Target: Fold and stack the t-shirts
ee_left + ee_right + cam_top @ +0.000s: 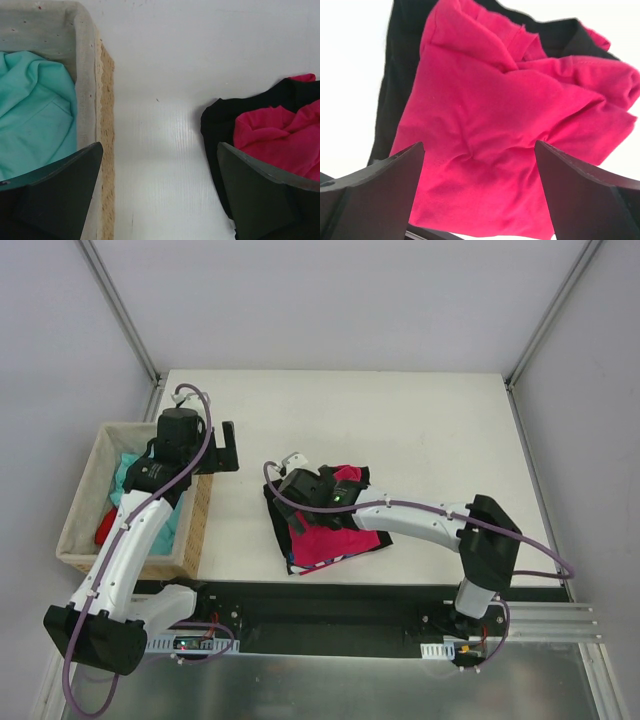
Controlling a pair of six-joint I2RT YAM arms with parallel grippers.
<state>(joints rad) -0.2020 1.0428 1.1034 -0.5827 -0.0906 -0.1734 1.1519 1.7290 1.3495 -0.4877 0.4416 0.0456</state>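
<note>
Your left end effector [230, 447] hangs over bare bench [420, 430], just right of the far right corner of the wicker basket [198, 522]. Its fingers stand wide apart with nothing between them. From its wrist camera you see the basket's cloth-lined wall [82, 75] on the left and the edge of the shirt pile on the right, with a strip of white bench [160, 75] between them. The basket sits at the left edge of the bench and holds the teal-green t-shirt [130, 475], bunched along the right side. The bright red t-shirt [105, 525] is only partly showing, on the left in the same basket. Your right end effector [479, 150] reaches in from the right over the pile near the middle of the bench. Its jaws are also spread wide and grip nothing. Directly under it lies the magenta-pink t-shirt [495, 125], crumpled and creased, on top of the black t-shirt [395, 75]. The black cloth shows along the pile's left and far edges [278, 525]. The overhead view shows the magenta cloth [325, 540] spreading toward the near right of the pile. A thin striped edge [312, 567] peeks out along the near side, apparently the striped t-shirt at the bottom, though too little shows to be sure. The right fingers hover above the magenta cloth without touching it. The pile and the basket are well apart, with the left end effector between them.
</note>
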